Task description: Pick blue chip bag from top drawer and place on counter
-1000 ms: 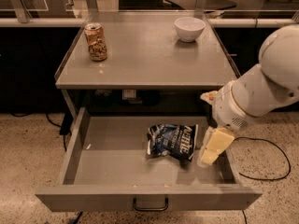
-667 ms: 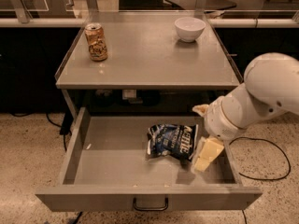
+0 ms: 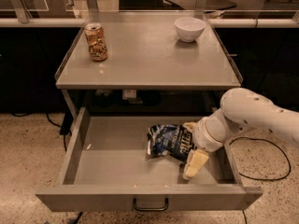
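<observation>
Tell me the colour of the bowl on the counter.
White bowl, clearest in the camera view. The gripper is in the top drawer, at the blue chip bag.

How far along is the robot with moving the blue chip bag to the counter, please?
Done: the top drawer stands open. In hand: the gripper is inside it, jaws open around the right end of the blue chip bag, lying on its floor. Left: closing, lifting, placing on the counter.

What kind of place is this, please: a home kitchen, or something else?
Probably a robot test area in an office or lab, not a home. Signs: a plain grey metal counter with a drawer, a cable loose on a speckled floor, and a gripper at the chip bag in the drawer.
</observation>
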Robot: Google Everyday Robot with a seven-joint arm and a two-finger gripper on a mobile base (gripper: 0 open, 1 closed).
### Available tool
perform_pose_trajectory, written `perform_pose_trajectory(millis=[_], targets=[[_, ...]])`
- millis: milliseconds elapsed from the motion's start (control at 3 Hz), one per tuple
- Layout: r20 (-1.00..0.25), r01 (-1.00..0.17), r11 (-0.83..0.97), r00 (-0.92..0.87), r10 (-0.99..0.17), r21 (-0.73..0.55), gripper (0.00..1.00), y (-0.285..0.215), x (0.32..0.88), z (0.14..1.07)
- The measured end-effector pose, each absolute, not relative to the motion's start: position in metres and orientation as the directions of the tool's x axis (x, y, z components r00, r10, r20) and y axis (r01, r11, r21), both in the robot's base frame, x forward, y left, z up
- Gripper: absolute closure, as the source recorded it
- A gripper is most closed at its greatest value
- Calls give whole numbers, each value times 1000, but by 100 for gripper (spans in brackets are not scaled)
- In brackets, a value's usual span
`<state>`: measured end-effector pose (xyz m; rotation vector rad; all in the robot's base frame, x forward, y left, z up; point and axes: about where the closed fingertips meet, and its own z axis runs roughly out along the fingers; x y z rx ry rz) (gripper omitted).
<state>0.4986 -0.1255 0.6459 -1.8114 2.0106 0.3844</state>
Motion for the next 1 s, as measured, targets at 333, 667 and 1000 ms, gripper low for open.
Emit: perform_pose_trajectory(millis=[333, 667, 1000], targets=[[-471, -991, 118, -74, -879, -65, 0, -125, 499, 645], [-480, -995, 68, -24, -877, -74, 0, -101, 511, 641], [-481, -994, 25, 29, -876, -106, 0, -81, 524, 654]])
